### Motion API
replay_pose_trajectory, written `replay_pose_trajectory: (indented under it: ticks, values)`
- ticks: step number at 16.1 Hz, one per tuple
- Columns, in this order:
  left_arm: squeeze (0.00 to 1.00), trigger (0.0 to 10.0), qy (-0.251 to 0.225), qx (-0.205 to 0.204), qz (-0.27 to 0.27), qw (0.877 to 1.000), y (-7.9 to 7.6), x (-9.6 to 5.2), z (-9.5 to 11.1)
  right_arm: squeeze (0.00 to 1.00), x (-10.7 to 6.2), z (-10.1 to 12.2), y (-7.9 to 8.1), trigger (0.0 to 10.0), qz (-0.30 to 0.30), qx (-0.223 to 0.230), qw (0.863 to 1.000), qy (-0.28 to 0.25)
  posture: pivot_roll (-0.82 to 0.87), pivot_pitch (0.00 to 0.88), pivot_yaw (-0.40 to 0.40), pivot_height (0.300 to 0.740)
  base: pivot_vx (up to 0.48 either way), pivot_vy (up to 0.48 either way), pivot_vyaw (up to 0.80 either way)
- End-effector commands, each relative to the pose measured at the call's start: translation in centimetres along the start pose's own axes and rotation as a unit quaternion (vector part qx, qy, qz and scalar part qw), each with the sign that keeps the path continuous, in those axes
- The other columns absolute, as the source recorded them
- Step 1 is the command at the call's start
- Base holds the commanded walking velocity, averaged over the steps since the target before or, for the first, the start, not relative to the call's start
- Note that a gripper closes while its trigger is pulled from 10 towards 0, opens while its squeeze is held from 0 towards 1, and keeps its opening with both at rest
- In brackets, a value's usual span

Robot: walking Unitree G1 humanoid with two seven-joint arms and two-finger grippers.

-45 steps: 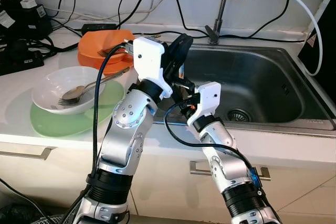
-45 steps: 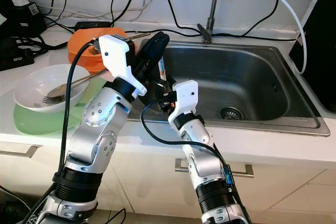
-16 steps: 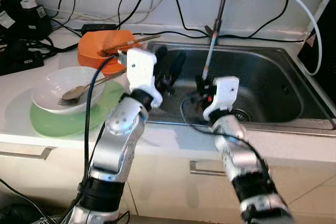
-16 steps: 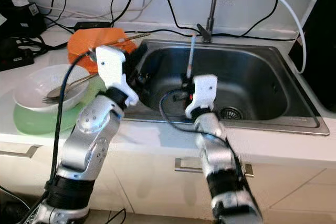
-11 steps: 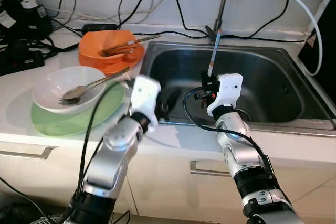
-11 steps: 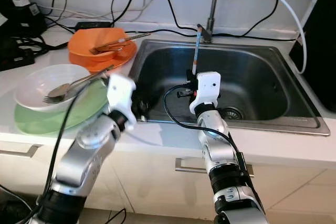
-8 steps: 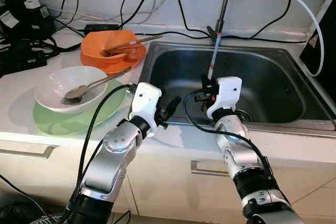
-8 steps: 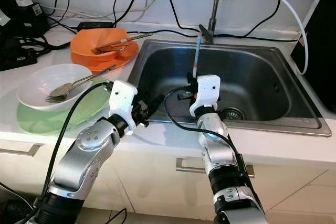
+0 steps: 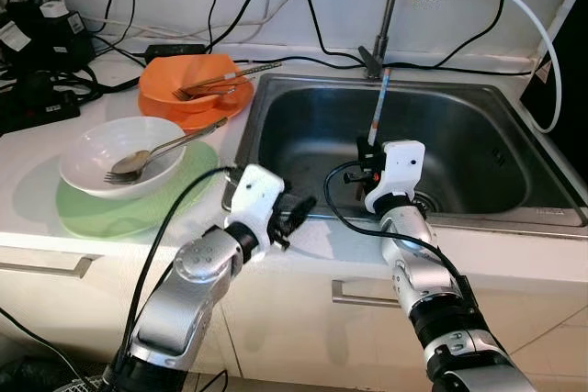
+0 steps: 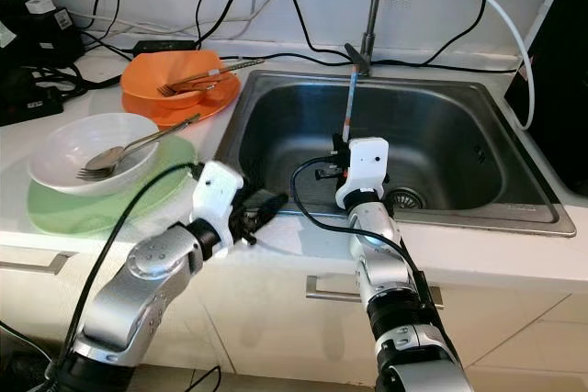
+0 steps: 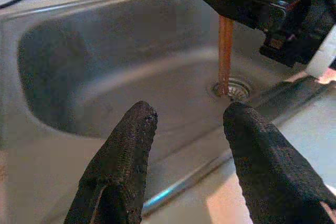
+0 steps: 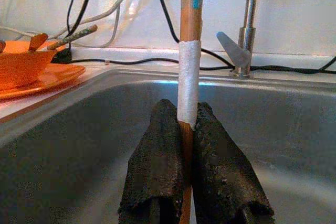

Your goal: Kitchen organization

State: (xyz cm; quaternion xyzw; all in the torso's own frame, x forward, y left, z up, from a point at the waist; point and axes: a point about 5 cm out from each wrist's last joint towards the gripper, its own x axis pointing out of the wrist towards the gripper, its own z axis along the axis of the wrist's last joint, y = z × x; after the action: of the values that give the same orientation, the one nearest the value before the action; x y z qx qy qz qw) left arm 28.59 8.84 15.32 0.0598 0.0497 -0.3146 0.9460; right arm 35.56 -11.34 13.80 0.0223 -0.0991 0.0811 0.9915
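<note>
Left eye view: right gripper (image 9: 369,155) clamped on one thin wooden chopstick with a white band and blue tip (image 9: 378,106), held upright over the stainless steel sink (image 9: 478,149), just above the front rim. Left gripper (image 9: 296,213) low at the counter's front edge, spread, holding nothing. On the white counter, one orange bowl on an orange plate (image 9: 191,84) carrying a fork and chopsticks; one white bowl (image 9: 121,151) with a spoon and fork, resting on one round green plate (image 9: 129,207).

Right eye view: same layout; chopstick tip reaching up toward the base of the single chrome tap (image 10: 371,8); round drain (image 10: 402,197) just beside the right wrist.

Left wrist view: two black fingers (image 11: 119,156) well apart, empty, facing the basin and the held stick.

Right wrist view: both black fingers (image 12: 161,166) pressed tight around the stick below its white band.

Judged step: carrying the chopstick into the sink. Next, probably: release the stick into the basin, keeping clear of tap and drain.
</note>
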Motion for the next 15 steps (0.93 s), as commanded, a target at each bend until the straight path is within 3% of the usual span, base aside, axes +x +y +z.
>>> replay_pose_trajectory:
  ticks: [1,2,3,8,9,13,15]
  values:
    - [0.0,10.0,-0.003,0.005,-0.017,1.0,-0.38,-0.23,0.38,0.0,0.23,0.16,0.17,10.0,0.002,-0.002,1.0,-0.005,0.11,0.0,0.02,0.74,0.0,0.0,0.0]
    - [0.0,10.0,0.0,0.007,-0.022,1.0,-0.47,-0.31,0.35,0.65,0.27,0.13,0.25,10.0,0.003,0.0,1.0,-0.005,0.11,0.0,0.02,0.74,0.0,0.0,0.0]
    - [0.0,10.0,0.0,0.007,-0.023,1.0,-0.48,-0.33,0.35,0.7,0.28,0.14,0.29,10.0,0.003,0.001,1.0,-0.006,0.11,0.0,0.02,0.74,0.0,0.0,0.0]
    - [0.0,10.0,0.0,0.012,-0.029,1.0,-0.66,-0.19,0.52,0.61,0.34,0.1,0.32,10.0,0.001,-0.001,1.0,-0.006,0.11,0.001,0.019,0.74,0.0,0.0,0.0]
    - [0.0,10.0,0.0,0.012,-0.03,0.999,-0.71,-0.18,0.53,0.0,0.36,0.12,0.25,10.0,0.001,-0.002,1.0,-0.006,0.1,0.003,0.017,0.74,0.0,0.0,0.0]
    - [0.0,10.0,-0.002,0.012,-0.025,1.0,-0.71,-0.12,0.62,0.0,0.48,0.3,0.18,10.0,0.001,-0.003,1.0,-0.009,0.11,0.013,0.011,0.74,0.0,0.0,0.0]
    - [0.0,10.0,-0.017,0.02,0.006,1.0,-0.03,0.09,1.11,0.0,0.67,0.91,0.38,10.0,0.006,0.002,1.0,-0.023,0.11,0.019,0.009,0.74,0.0,0.0,0.0]
